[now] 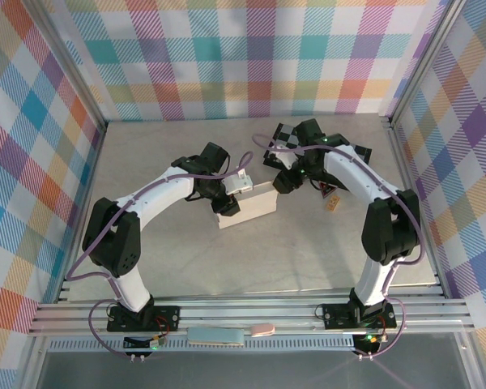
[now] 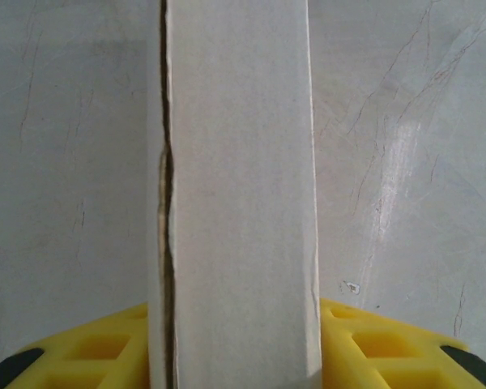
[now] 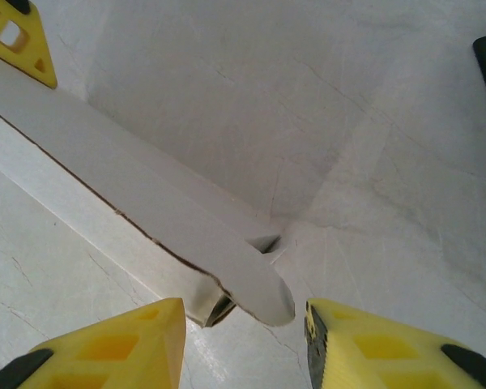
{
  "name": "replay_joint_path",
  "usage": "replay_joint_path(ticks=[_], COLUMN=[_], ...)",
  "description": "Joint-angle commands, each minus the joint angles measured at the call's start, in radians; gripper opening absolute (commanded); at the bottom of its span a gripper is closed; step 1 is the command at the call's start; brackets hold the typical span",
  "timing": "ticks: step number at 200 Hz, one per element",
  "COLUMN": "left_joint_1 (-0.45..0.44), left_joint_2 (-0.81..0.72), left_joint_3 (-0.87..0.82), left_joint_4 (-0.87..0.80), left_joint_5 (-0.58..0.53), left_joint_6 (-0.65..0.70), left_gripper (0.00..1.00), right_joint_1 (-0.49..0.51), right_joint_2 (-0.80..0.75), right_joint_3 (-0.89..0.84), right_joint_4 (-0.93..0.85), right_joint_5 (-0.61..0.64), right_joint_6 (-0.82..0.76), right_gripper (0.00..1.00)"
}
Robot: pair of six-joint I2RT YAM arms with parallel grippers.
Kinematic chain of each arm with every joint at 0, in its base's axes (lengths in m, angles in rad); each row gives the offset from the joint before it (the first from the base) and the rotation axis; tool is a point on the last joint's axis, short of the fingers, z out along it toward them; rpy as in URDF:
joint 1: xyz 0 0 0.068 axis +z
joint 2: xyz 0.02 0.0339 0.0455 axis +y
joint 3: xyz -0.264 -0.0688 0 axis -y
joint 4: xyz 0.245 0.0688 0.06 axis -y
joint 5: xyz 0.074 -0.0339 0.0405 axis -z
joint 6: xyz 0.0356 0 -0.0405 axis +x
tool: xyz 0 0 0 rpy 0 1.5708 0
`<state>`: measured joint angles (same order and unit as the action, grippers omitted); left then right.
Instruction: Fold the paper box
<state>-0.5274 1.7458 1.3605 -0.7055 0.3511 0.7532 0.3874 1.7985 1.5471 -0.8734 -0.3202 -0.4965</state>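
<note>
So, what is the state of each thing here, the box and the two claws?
box: partly folded, long seam and end flap not yet closed.
left claw: shut on the box.
right claw: open, one finger on each side of the box's end.

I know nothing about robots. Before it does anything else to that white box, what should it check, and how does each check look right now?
1. Left gripper has hold of the paper box: ok, the box fills the space between its fingers.
2. Right gripper lined up on the box's other end: ok, that end sits between its jaws.
3. Right gripper pressing on the box: cannot tell, slim gaps show on both sides.
4. Long seam closed: not ok, a dark gap runs along it.
5. End flap tucked in: not ok, it hangs loose over an open end.
</note>
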Motion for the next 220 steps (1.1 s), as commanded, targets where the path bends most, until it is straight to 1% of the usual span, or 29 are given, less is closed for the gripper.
replay_joint_path(ticks=[1, 34, 77, 112, 147, 220], left_joint_1=[0.006, 0.006, 0.006, 0.006, 0.006, 0.006], left_joint_2=[0.005, 0.006, 0.008, 0.011, 0.015, 0.014], left_joint_3=[0.030, 0.034, 0.038, 0.045, 0.052, 0.058], left_joint_4=[-0.034, -0.034, -0.035, -0.036, -0.038, -0.040], left_joint_5=[0.027, 0.028, 0.031, 0.032, 0.032, 0.031], left_joint_6=[0.020, 0.020, 0.018, 0.017, 0.017, 0.013], left_gripper=[0.44, 0.45, 0.44, 0.41, 0.39, 0.33], right_joint_1=[0.009, 0.016, 0.016, 0.018, 0.019, 0.025], right_joint_2=[0.014, 0.025, 0.016, 0.018, 0.016, 0.004], right_joint_3=[0.045, 0.063, 0.069, 0.064, 0.065, 0.064], right_joint_4=[-0.011, -0.008, 0.003, -0.001, -0.002, -0.002], right_joint_5=[0.003, 0.010, 0.023, 0.003, 0.004, 0.018], right_joint_6=[-0.028, -0.021, -0.022, -0.020, -0.021, -0.008], right_gripper=[0.42, 0.39, 0.38, 0.31, 0.18, 0.05])
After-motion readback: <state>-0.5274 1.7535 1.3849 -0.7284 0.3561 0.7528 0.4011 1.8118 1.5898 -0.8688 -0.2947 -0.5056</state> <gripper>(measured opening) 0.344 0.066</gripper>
